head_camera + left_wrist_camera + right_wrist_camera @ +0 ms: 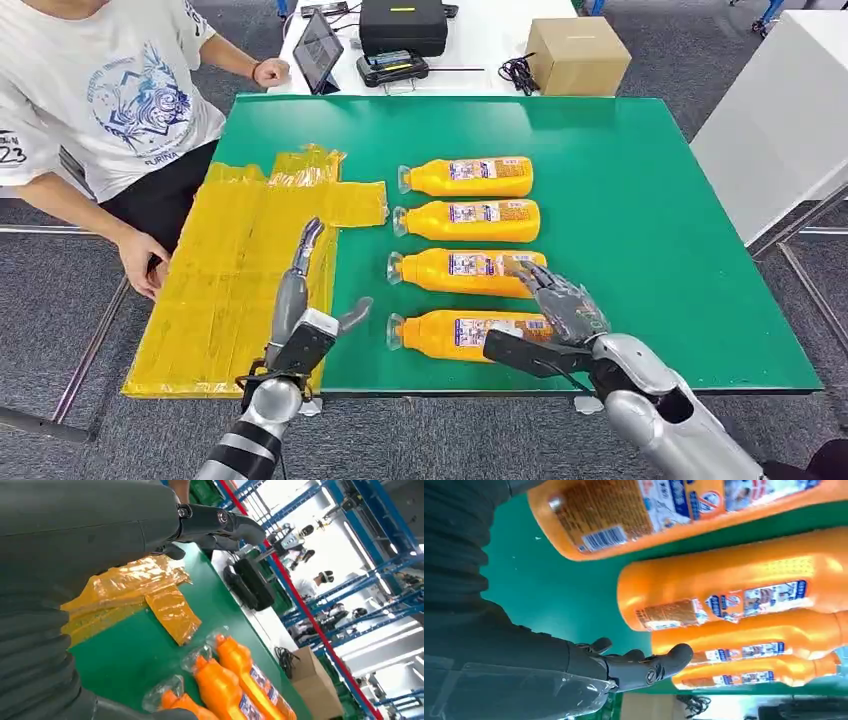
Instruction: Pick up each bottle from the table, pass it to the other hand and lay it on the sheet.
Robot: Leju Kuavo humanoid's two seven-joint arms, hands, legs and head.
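Several orange bottles lie side by side on the green table [640,200], caps toward the yellow sheet [235,280]. The nearest bottle [450,334] lies by the front edge, the one behind it [465,272] just beyond. My right hand [562,305] hovers over the base ends of these two with its fingers spread and nothing in it. In the right wrist view the right hand [624,665] stays apart from the nearest bottle [674,510]. My left hand [305,300] is open at the sheet's right edge, fingers stretched out. The left wrist view shows bottle necks [220,690] and the sheet [150,585].
A person sits at the left with one hand [140,262] on the sheet's edge. Behind the green table stand a cardboard box [577,55], a tablet [318,45] and a black case [402,25]. A white table [780,120] stands at the right.
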